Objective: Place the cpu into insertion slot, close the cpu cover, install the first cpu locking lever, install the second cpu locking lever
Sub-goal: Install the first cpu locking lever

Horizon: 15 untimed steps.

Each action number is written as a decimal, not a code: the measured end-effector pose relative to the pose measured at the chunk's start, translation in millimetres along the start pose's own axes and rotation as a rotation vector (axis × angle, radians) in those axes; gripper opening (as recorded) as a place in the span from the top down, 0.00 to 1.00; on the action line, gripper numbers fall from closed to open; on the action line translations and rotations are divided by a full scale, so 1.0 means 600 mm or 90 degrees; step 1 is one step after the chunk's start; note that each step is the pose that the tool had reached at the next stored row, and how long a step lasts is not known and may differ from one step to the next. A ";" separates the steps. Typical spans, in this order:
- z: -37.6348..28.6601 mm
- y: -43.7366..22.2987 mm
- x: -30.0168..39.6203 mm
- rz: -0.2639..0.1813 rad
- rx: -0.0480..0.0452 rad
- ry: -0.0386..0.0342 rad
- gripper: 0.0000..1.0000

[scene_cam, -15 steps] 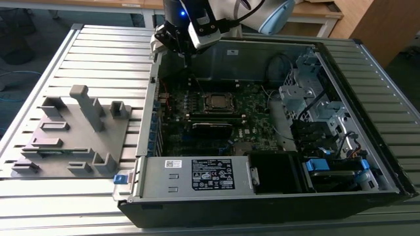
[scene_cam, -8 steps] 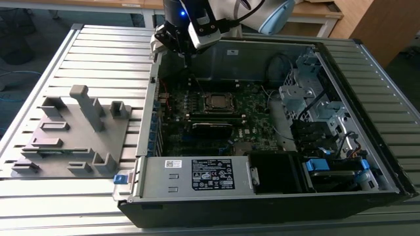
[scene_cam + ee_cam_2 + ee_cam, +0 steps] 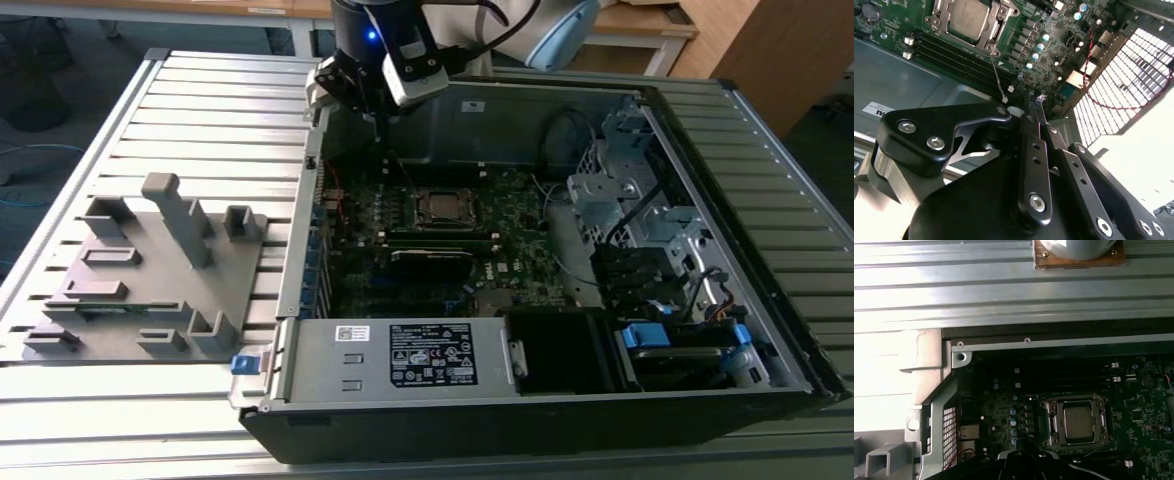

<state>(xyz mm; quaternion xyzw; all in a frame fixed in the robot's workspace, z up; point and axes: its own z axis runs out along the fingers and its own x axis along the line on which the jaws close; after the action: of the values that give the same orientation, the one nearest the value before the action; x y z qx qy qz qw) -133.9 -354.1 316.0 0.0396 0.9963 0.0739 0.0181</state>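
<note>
The cpu (image 3: pixel 1078 422) lies flat in the insertion slot (image 3: pixel 445 208) on the motherboard, its silvery top showing (image 3: pixel 969 15). The cpu cover (image 3: pixel 1051 421) lies down around it as a metal frame (image 3: pixel 996 29); the slot itself is mostly hidden under both. I cannot tell how the locking levers stand. My gripper (image 3: pixel 1034 98) hangs above the board's back corner by the case's rear wall (image 3: pixel 386 150), apart from the socket. Its thin fingers (image 3: pixel 1029 120) are pressed together with nothing between them.
The open computer case (image 3: pixel 747 130) lies on a slatted metal table (image 3: pixel 200 110). A grey fixture plate (image 3: pixel 147 270) with upright blocks stands at the exterior view's left. Black memory slots (image 3: pixel 954 55), a red wire (image 3: pixel 1094 65), the power supply (image 3: pixel 400 355) and drive cage (image 3: pixel 641 215) surround the socket.
</note>
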 end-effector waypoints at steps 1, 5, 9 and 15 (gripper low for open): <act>0.002 0.000 0.000 0.000 0.0000 0.0000 0.89; 0.010 -0.002 0.000 0.000 0.0000 0.0000 0.89; 0.014 -0.002 0.001 0.001 -0.0140 0.0010 0.89; 0.015 -0.003 0.001 0.002 -0.0376 0.0028 0.89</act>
<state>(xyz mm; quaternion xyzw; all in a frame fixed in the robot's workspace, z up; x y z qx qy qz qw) -134.3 -354.4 306.9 0.0401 0.9937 0.1034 0.0169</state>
